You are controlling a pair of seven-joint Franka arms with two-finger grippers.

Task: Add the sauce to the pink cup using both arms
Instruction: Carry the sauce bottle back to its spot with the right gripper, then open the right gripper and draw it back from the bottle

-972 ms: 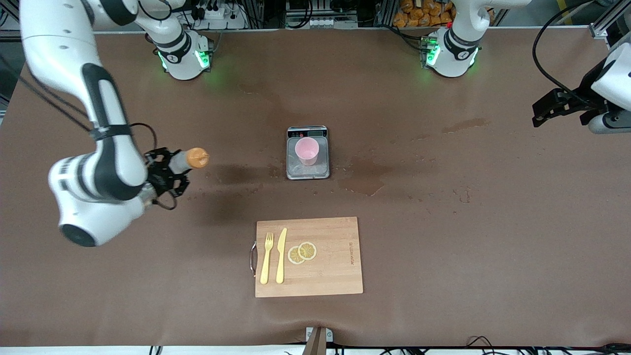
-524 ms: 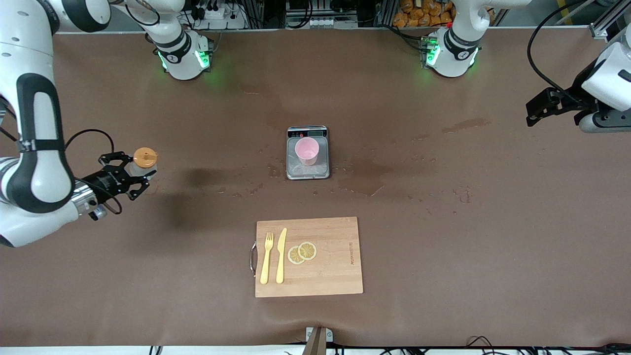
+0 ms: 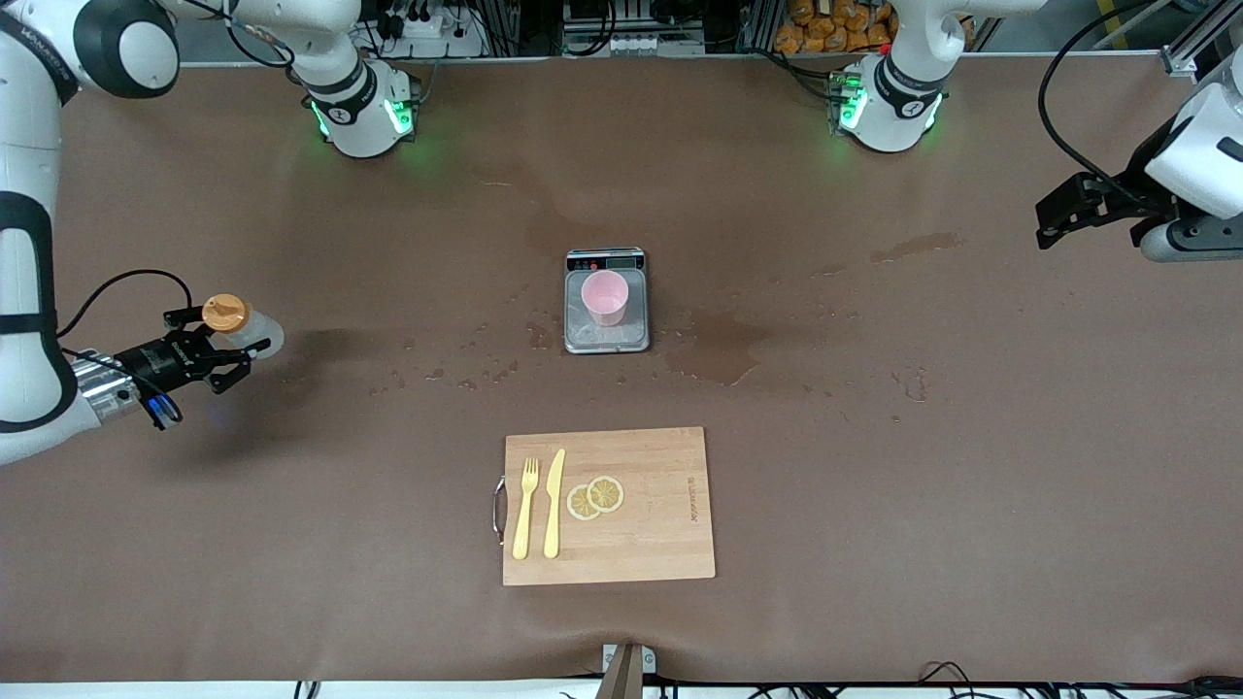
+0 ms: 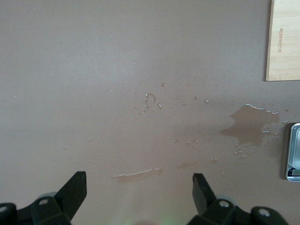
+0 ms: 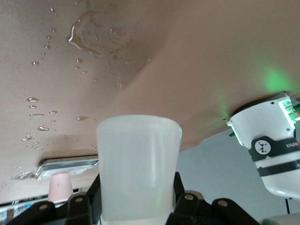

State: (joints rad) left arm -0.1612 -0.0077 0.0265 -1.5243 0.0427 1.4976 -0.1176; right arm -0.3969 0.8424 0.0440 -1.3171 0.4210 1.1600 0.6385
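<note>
right gripper point(image 3: 216, 348) clamped on sauce point(image 3: 236, 325), well off pink cup point(image 3: 605, 296), toward right arm's end | left gripper point(image 3: 1058, 216) spread wide, empty, waiting

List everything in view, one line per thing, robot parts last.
sauce bottle: 1, whitish with orange cap, in the right gripper, at the right arm's end of the table
pink cup: 1, pale pink, on the scale
scale: 1, steel, mid-table
cutting board: 1, wood, nearer the front camera than the scale
fork: 1, yellow, on the board
knife: 1, yellow, beside the fork
lemon slices: 2, yellow, on the board
right gripper: black, shut on the bottle
left gripper: black, open, waiting at the left arm's end
</note>
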